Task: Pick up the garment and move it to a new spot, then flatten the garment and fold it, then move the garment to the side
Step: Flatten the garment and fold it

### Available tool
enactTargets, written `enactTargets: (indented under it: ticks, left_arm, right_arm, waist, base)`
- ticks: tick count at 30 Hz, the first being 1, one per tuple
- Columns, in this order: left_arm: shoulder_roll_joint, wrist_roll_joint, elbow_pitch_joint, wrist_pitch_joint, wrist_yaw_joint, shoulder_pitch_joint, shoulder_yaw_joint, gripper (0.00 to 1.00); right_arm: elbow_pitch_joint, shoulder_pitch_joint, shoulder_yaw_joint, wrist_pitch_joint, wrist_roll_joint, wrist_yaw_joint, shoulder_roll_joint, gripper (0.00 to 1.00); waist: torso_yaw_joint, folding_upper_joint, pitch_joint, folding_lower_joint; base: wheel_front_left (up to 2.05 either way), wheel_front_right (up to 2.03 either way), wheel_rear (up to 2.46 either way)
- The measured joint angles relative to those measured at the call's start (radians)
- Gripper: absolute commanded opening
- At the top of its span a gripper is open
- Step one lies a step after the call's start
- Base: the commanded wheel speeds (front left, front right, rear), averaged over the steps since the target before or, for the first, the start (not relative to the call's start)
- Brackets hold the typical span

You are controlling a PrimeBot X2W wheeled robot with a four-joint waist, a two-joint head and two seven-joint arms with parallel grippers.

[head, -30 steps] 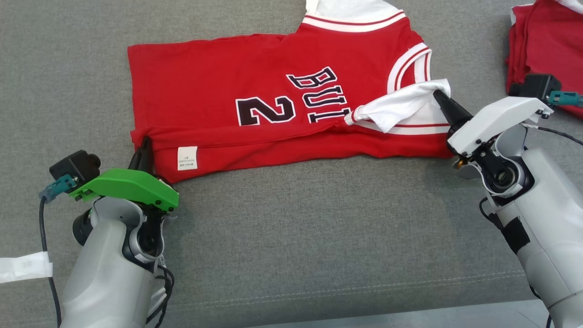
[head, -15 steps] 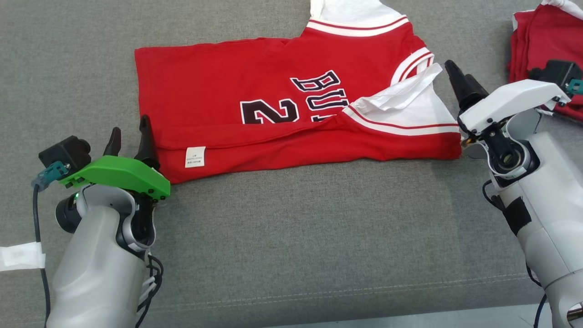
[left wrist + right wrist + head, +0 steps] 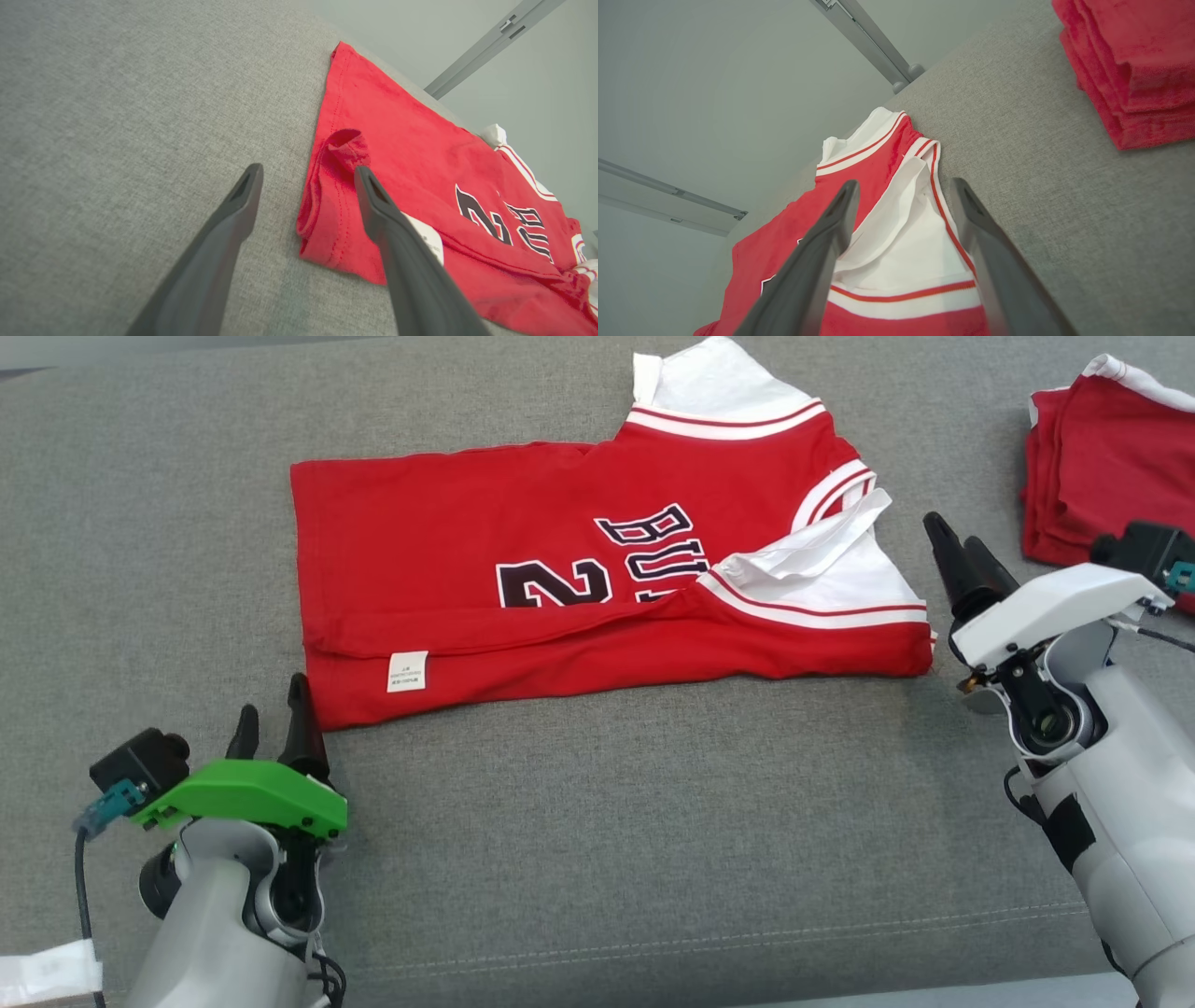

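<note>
**Red jersey one fold in, both grippers empty**

Your left gripper (image 3: 271,705) stands with its two dark fingers spread wide and nothing between them. It sits just off the near-left hem corner of the red cotton jersey with white sleeves and black lettering (image 3: 485,569). Your right gripper (image 3: 954,537) is just as wide and just as empty, beside the shoulder end of the jersey.

The jersey lies across the middle of the grey woven sofa cushion (image 3: 607,821), with its near long edge turned up over the front and the small white care label (image 3: 407,671) showing. A stack of folded red cloth (image 3: 1074,476) sits well apart at the far right.

The step in hand looks like the next fold.

- In the left wrist view the hem corner (image 3: 345,149) is puckered. Press it flat before you pinch, or the crease will probably run crooked.
- On your right, the loose white sleeve flap (image 3: 822,560) lies slack on top. Tuck it inside the outline first.
- Take both ends at matching points on one edge, then lift low and together so the first fold is less likely to slide open.
</note>
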Motion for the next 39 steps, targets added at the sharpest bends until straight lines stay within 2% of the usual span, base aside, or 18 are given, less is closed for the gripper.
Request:
enactTargets:
  ticks: [8, 13, 21, 22, 23, 24, 27, 31, 39]
  left_arm:
    - [-0.024, -0.077, 0.005, 0.002, -0.034, 0.074, 0.005, 1.00]
    - [-0.025, -0.125, 0.006, 0.024, -0.036, 0.078, 0.018, 1.00]
    - [-0.028, -0.192, 0.003, 0.047, -0.044, 0.077, 0.046, 1.00]
    - [-0.028, -0.198, 0.003, 0.047, -0.044, 0.077, 0.051, 0.91]
    - [-0.028, -0.207, 0.003, 0.047, -0.044, 0.076, 0.054, 0.64]
    - [-0.028, -0.214, 0.003, 0.047, -0.045, 0.076, 0.056, 0.45]
    - [-0.028, -0.237, 0.002, 0.047, -0.053, 0.076, 0.063, 0.00]
    - [-0.031, -0.247, -0.004, 0.044, -0.054, 0.075, 0.065, 0.00]
    - [-0.034, -0.245, -0.063, 0.021, -0.091, 0.050, 0.041, 0.00]
  right_arm:
    - [-0.008, 0.071, -0.007, -0.058, 0.004, 0.017, 0.002, 1.00]
    - [-0.025, 0.086, 0.009, -0.067, 0.004, 0.021, 0.029, 1.00]
    - [-0.040, 0.091, 0.019, -0.077, 0.004, 0.026, 0.028, 1.00]
    - [-0.040, 0.095, 0.018, -0.078, 0.007, 0.026, 0.028, 1.00]
    - [-0.040, 0.101, 0.017, -0.084, 0.012, 0.026, 0.027, 1.00]
    - [-0.040, 0.109, 0.017, -0.085, 0.012, 0.026, 0.027, 1.00]
    - [-0.037, 0.136, 0.016, -0.085, 0.028, 0.026, 0.029, 1.00]
    - [-0.025, 0.164, 0.024, -0.084, 0.038, 0.027, 0.037, 1.00]
    - [-0.005, 0.179, 0.050, -0.075, 0.037, 0.027, 0.048, 1.00]
  waist:
    - [-0.011, 0.0000, -0.020, 0.0000]
    - [-0.033, 0.0000, -0.022, 0.0000]
    - [-0.065, 0.0000, -0.014, 0.0000]
    - [-0.068, 0.0000, -0.012, 0.0000]
    - [-0.069, 0.0000, -0.011, 0.0000]
    - [-0.071, 0.0000, -0.009, 0.0000]
    - [-0.072, 0.0000, -0.007, 0.0000]
    - [-0.071, 0.0000, -0.003, 0.0000]
    - [-0.059, 0.0000, 0.009, 0.0000]
  base:
    - [0.00, 0.00, 0.00]
    - [0.00, 0.00, 0.00]
    - [0.00, 0.00, 0.00]
    - [0.00, 0.00, 0.00]
    - [0.00, 0.00, 0.00]
    - [0.00, 0.00, 0.00]
    - [0.00, 0.00, 0.00]
    - [0.00, 0.00, 0.00]
    - [0.00, 0.00, 0.00]
